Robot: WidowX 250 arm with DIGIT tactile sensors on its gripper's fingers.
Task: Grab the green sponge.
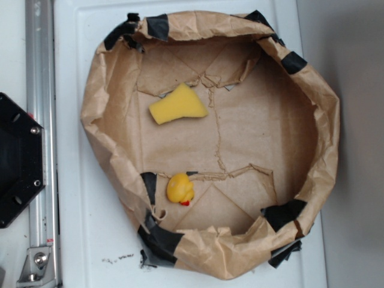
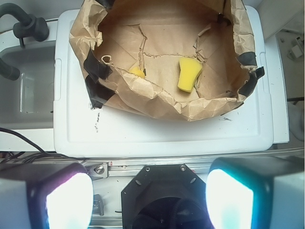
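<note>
1. A ring-shaped enclosure of crumpled brown paper [image 1: 327,126], patched with strips of black tape [image 1: 157,26], sits on a white tabletop [image 1: 84,228].
2. The green sponge [image 1: 177,105], which looks pale yellow here, lies flat on the paper floor in the upper-left part of the enclosure as the exterior view shows it, clear of the paper wall.
3. A small yellow rubber duck [image 1: 180,189] with a red beak sits well apart from the sponge, close to the lower-left wall and beside a strip of tape.
4. In the wrist view the sponge [image 2: 189,74] appears right of centre inside the paper ring, and only the duck's [image 2: 137,72] top shows over the near wall.
5. The claw [image 2: 150,200] hangs outside the enclosure, above the robot's black base [image 1: 18,159]; its two fingers [image 2: 228,198] stand wide apart at the bottom corners, holding nothing.
6. A metal rail [image 1: 41,120] runs along the tabletop's edge beside the base.
</note>
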